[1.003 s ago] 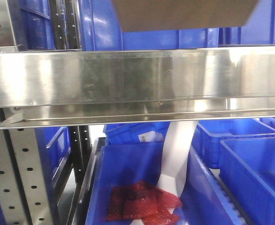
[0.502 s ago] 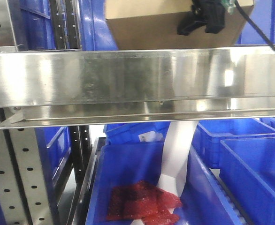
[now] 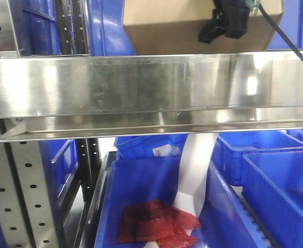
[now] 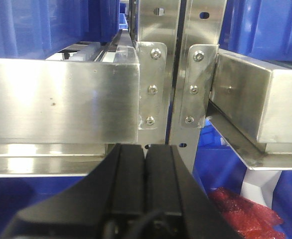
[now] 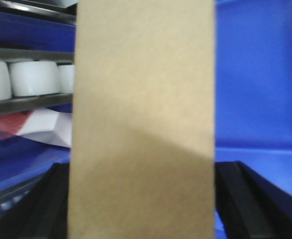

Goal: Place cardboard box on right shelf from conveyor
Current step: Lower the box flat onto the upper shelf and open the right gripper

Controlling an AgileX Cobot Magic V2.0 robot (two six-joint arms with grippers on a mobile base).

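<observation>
— So where's the cardboard box [image 3: 193, 26] now?
— Front view: behind the right shelf [image 3: 151, 85] lip, lowered so the edge hides its bottom; I can't tell if it's resting.
— Left wrist?
— My left tool [image 4: 146, 174] is closed, empty, parked low.
— Right wrist?
— My right tool [image 5: 141, 209] clamps the box's sides.

Blue plastic bins [image 3: 275, 191] crowd the lower level, and one big bin [image 3: 141, 191] holds a crumpled red bag [image 3: 156, 222] with a white paper strip [image 3: 195, 170] hanging into it. Perforated grey uprights [image 3: 12, 196] stand at left (bright glare on the metal). More blue bins [image 3: 105, 26] sit behind, above.
</observation>
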